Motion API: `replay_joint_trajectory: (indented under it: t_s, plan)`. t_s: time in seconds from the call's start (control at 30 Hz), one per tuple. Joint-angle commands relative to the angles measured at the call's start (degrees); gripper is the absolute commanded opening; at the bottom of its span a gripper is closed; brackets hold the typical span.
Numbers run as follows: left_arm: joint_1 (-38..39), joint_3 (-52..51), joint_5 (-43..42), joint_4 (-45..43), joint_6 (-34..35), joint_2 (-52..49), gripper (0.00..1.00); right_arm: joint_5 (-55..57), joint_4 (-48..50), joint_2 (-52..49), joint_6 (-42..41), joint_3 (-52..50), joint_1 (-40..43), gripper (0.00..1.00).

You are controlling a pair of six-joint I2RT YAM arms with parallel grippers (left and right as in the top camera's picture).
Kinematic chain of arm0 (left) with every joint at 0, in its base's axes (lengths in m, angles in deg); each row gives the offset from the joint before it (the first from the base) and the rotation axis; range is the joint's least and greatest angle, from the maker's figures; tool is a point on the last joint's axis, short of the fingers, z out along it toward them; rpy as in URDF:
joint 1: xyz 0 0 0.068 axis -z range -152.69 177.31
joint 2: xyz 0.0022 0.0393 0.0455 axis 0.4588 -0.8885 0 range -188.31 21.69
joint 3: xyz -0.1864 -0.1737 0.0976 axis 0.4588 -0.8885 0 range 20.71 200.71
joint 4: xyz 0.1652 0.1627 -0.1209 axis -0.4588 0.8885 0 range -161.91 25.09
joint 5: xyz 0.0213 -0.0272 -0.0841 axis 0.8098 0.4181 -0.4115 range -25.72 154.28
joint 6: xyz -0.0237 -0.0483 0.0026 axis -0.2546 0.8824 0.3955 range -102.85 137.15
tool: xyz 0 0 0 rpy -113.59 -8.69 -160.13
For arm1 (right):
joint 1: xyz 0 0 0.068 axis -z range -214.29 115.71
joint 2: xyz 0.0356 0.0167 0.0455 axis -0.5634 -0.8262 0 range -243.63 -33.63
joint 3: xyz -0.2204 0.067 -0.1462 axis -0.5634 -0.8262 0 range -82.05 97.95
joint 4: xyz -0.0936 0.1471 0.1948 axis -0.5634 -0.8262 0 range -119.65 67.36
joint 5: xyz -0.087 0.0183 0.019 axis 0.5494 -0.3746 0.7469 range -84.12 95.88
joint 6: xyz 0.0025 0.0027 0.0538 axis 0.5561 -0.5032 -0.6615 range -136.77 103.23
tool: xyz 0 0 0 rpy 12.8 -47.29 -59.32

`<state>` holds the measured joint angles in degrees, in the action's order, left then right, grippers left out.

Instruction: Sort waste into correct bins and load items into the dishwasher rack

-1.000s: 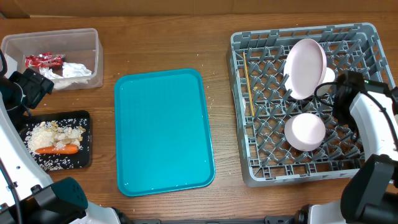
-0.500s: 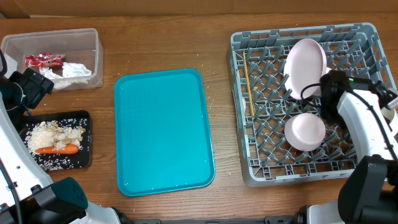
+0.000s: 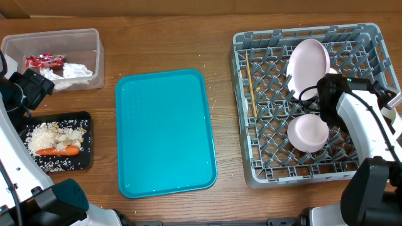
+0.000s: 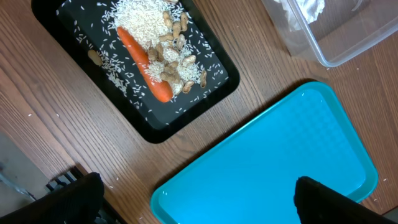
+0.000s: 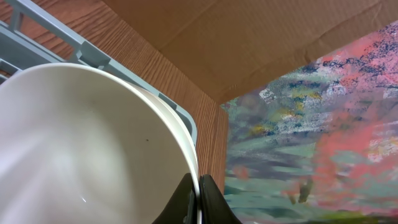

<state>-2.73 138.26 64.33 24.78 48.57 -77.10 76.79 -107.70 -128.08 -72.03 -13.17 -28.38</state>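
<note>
The grey dishwasher rack (image 3: 370, 37) held a pink plate (image 3: 308, 59), chopsticks (image 3: 250, 85) and a white bowl (image 3: 308, 133), its rim pinched tight by the right gripper (image 5: 199, 186). The clear tub (image 3: 12, 44) held a red wrapper (image 3: 44, 61) and a napkin (image 3: 76, 71); the black tray (image 3: 88, 116) held rice (image 3: 53, 135) and a carrot (image 3: 58, 150). The left gripper (image 4: 198, 186) gaped wide, holding nothing.

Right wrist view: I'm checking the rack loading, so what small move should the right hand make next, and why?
Probably open the fingers now to let go of the bowl. The right hand is shut on its rim, and the bowl already stands in the rack. Go slowly, since the plate stands close by.
</note>
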Motion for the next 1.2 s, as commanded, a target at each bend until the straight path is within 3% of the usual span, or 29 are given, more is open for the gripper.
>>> replay_joint_trajectory:
  t_s: [0.0, 0.07, 0.2, 0.53, 0.83, 1.17]
  plan:
    - [0.1, -0.2, 0.4, 0.1, 0.5, -0.3, 1.0, 2.2, -0.8, 0.2, -0.2, -0.2, -0.2, 0.11]
    - [0.1, -0.2, 0.4, 0.1, 0.5, -0.3, 1.0, 4.0, -2.4, 0.2, -0.2, -0.2, -0.2, 0.04]
    - [0.1, -0.2, 0.4, 0.1, 0.5, -0.3, 1.0, 8.2, -7.5, 0.3, -0.5, -0.2, -0.2, 0.04]
    - [0.1, -0.2, 0.4, 0.1, 0.5, -0.3, 1.0, 8.0, -9.4, 1.0, -0.4, -0.2, -0.1, 0.04]
    - [0.1, -0.2, 0.4, 0.1, 0.5, -0.3, 1.0, 6.6, -8.2, 1.0, 1.8, -0.3, 0.8, 0.04]
    - [0.1, -0.2, 0.4, 0.1, 0.5, -0.3, 1.0, 4.4, -3.7, 1.0, 2.6, -0.3, 8.9, 0.04]
